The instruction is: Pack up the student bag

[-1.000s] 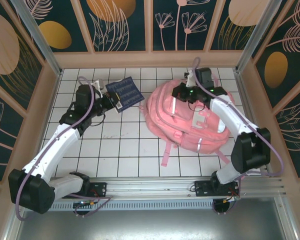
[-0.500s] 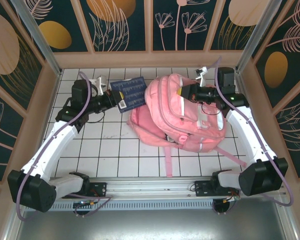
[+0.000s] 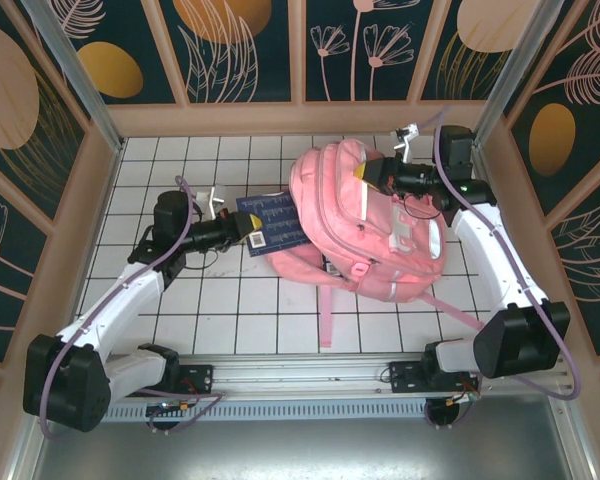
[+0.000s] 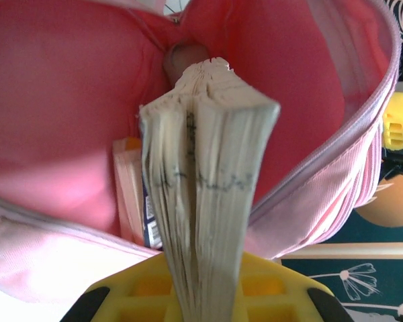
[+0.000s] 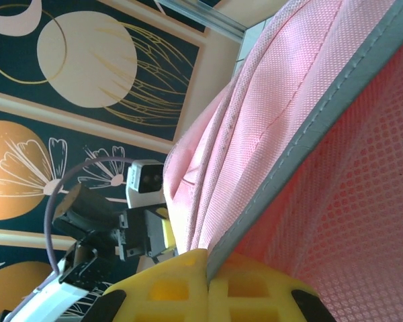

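Left gripper (image 3: pixel 242 231): closed on a dark blue book (image 3: pixel 276 219), clamped at the near end. In the left wrist view we see the yellow fingers (image 4: pixel 282 285) either side of the page block, with the pages fanned a little at the far end. The book lies roughly level and points right, and its far end is inside the mouth of the student bag (image 3: pixel 370 230). Pink lining wraps round the book on the left, top and right. Below and left of the book, a flat packet (image 4: pixel 129 194) is in the bag, standing on edge against the lining; we can't tell what it is.

Right gripper (image 3: pixel 372 172): closed on the bag's upper rim, on the far side of the opening. In the right wrist view the yellow fingers (image 5: pixel 174 285) pinch a grey-trimmed edge (image 5: pixel 309 121), with pink mesh to one side and woven pink fabric to the other. The rim looks raised off the table, and the mouth faces left toward the left gripper.

The bag sits right of centre on the white tiled table (image 3: pixel 220 290), just right of the left gripper and directly below and in front of the right one. Its body slopes from the held rim toward the near right. One pink strap (image 3: pixel 325 310) trails toward the near edge, and another (image 3: pixel 450 308) runs out to the right.
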